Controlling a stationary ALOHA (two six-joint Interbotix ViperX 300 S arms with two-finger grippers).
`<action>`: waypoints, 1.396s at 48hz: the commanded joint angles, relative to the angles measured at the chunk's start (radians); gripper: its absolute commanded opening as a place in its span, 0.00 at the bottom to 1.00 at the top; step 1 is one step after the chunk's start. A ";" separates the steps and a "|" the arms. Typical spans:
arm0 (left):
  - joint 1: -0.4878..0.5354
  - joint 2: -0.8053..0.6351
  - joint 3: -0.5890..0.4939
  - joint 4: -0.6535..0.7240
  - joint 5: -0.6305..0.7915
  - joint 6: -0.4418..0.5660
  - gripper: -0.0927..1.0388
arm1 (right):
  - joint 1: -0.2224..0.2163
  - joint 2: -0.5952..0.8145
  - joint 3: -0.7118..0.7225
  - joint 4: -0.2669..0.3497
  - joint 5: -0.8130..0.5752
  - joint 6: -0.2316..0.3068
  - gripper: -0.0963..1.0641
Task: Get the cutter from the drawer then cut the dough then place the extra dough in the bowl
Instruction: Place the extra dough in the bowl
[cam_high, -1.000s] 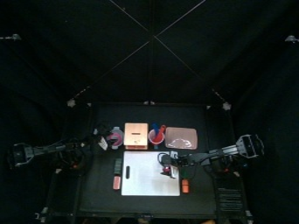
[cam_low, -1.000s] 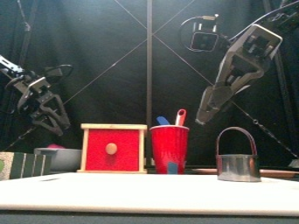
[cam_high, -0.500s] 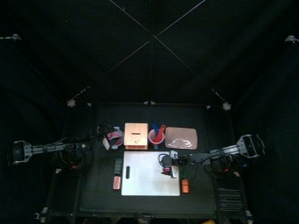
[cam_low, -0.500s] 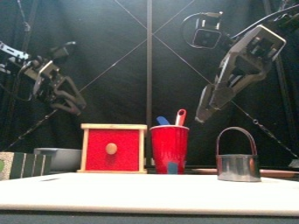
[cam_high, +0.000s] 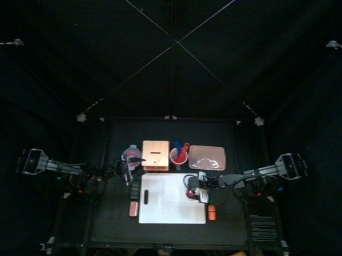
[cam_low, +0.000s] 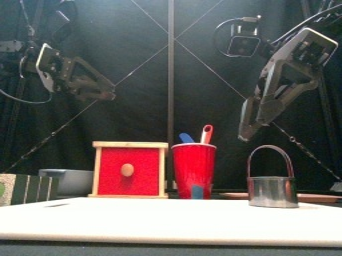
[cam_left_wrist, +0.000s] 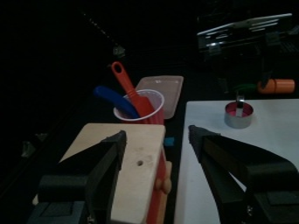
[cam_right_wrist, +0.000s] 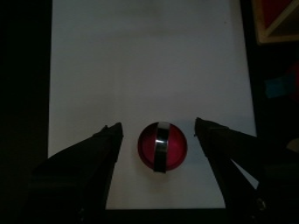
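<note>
Black curtains (cam_high: 80, 70) hang all round the small black table (cam_high: 107, 210). The cutter (cam_low: 271, 180) stands on the white board (cam_high: 163, 200), low on the right in the front view. The right claw (cam_low: 249, 125) hangs above it, jaws apart, not touching. The dough (cam_right_wrist: 172, 149) shows only as red inside the ring, and its edge is hard to tell. The left claw (cam_left_wrist: 156, 134), jaws apart too, is over the wooden box (cam_left_wrist: 126, 162).

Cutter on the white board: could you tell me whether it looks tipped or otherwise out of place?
Nothing stands out. The cutter stands upright on the white board, wire handle up, red dough showing inside it, with the right gripper open above it.
</note>
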 joint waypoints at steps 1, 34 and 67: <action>-0.028 0.078 -0.052 0.005 -0.034 -0.009 0.90 | 0.002 -0.026 -0.011 0.015 0.012 0.002 0.92; -0.037 0.351 -0.244 0.005 -0.046 -0.034 0.90 | -0.121 -0.066 0.078 -0.078 -0.374 -0.005 0.92; -0.032 0.362 -0.219 -0.015 -0.041 -0.035 0.90 | -0.166 -0.153 0.149 -0.069 -0.443 -0.002 0.92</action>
